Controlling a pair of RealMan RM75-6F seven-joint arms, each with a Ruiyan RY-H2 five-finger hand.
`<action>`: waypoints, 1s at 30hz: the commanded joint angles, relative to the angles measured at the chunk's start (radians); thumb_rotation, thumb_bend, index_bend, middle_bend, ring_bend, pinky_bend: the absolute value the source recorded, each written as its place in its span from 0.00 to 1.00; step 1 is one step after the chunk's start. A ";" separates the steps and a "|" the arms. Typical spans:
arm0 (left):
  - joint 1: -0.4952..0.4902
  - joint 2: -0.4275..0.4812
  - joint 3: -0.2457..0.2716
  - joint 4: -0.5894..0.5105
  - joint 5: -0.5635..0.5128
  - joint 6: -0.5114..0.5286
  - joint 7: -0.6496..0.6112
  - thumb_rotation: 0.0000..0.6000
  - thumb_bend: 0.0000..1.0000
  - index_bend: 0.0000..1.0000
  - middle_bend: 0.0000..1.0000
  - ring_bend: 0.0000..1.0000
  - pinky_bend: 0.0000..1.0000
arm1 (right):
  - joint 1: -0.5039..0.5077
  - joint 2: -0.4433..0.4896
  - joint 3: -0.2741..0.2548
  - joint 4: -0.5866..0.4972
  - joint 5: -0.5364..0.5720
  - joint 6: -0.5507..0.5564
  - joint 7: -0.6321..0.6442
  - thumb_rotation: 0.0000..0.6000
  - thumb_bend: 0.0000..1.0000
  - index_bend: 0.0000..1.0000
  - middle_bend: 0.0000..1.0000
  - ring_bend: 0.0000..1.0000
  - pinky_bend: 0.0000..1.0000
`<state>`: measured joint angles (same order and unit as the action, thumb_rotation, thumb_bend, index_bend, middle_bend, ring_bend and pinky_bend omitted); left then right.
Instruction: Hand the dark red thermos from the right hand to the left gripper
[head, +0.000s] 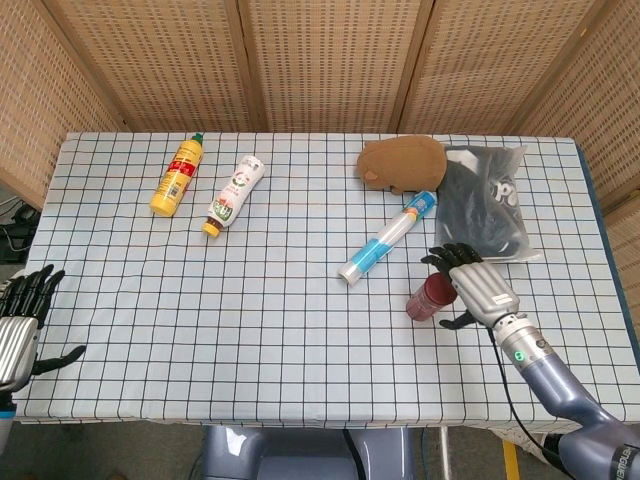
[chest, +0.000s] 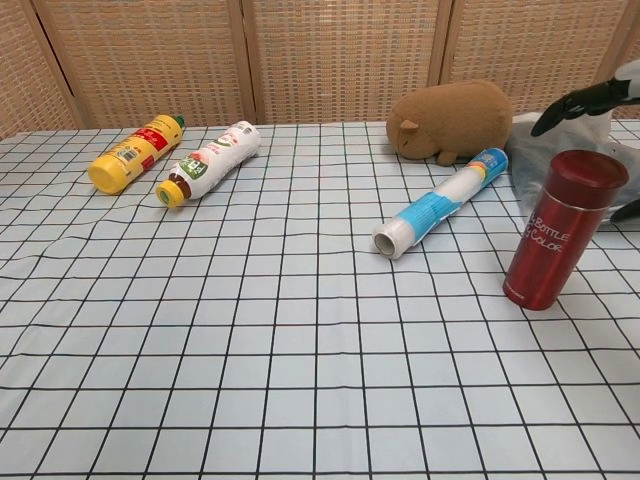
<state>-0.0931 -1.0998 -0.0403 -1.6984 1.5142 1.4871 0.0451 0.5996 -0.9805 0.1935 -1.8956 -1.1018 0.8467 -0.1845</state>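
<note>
Thermos (chest: 563, 229) stood upright just left of our open, empty right hand (head: 478, 288); we judged it rigid, smooth, possibly slippery, best gripped mid-body.

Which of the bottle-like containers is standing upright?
Only the dark red thermos, next to the right hand. The yellow bottle, white bottle and blue-white tube all lie on their sides.

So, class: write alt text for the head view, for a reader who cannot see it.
The robot's right hand, fingers spread, reaches beside an upright dark red thermos on a checked tablecloth. Its left hand waits open at the table's left edge; bottles lie further back.
</note>
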 joint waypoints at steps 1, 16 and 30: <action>-0.002 0.000 -0.001 0.001 -0.002 -0.003 0.001 1.00 0.00 0.00 0.00 0.00 0.00 | 0.058 -0.026 -0.011 0.016 0.119 -0.037 -0.086 1.00 0.22 0.23 0.20 0.12 0.09; -0.009 -0.007 -0.003 0.005 -0.013 -0.014 0.014 1.00 0.00 0.00 0.00 0.00 0.00 | 0.126 -0.079 -0.035 0.049 0.229 -0.043 -0.116 1.00 0.35 0.40 0.40 0.37 0.49; -0.013 -0.009 -0.003 0.009 -0.015 -0.020 0.015 1.00 0.00 0.00 0.00 0.00 0.00 | 0.138 -0.090 -0.036 0.050 0.234 -0.002 -0.102 1.00 0.71 0.61 0.55 0.53 0.70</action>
<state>-0.1065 -1.1083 -0.0434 -1.6893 1.4988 1.4677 0.0599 0.7369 -1.0714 0.1578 -1.8447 -0.8665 0.8439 -0.2867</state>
